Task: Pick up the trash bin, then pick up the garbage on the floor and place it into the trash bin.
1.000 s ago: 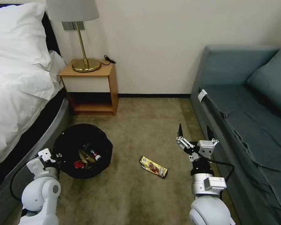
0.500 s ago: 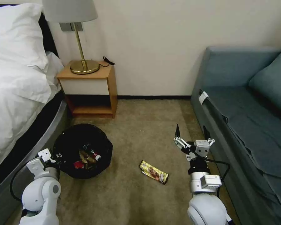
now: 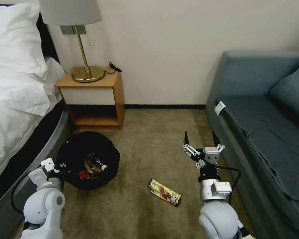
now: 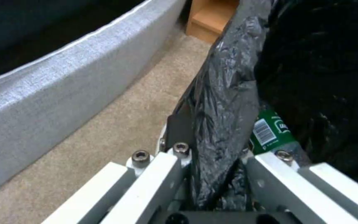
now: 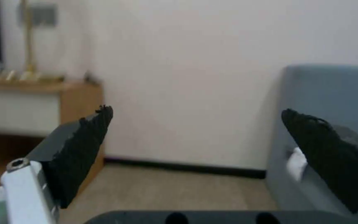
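Nearest the robot, the left hand (image 3: 58, 165) is clenched on the rim of the one small round trash bin lined with crinkled black plastic (image 3: 88, 159); in the left wrist view the left hand (image 4: 212, 161) has one finger outside the bag and one inside. Three pieces of garbage lie inside the bin: a flattened red carton (image 3: 83, 174), a crumpled tan-brown paper strip (image 3: 91, 166) and a small green bottle with a white cap (image 3: 99, 164), whose green label (image 4: 270, 130) sits just beside the inner finger. The bin is beside the grey bed base (image 4: 54, 81), on the robot's left.

One shiny gold-brown snack wrapper (image 3: 164, 192) lies flat on the beige-brown short-pile carpet floor (image 3: 149, 132), between the bin and the right arm, well apart from both. The right hand (image 3: 200, 142) is held above the carpet beside the blue-grey sofa (image 3: 262, 109), released, its two black-padded fingers (image 5: 84, 146) spread wide with nothing between them.

Farther off stand one wooden nightstand (image 3: 93, 96) and one brass lamp with a pale shade (image 3: 77, 36).
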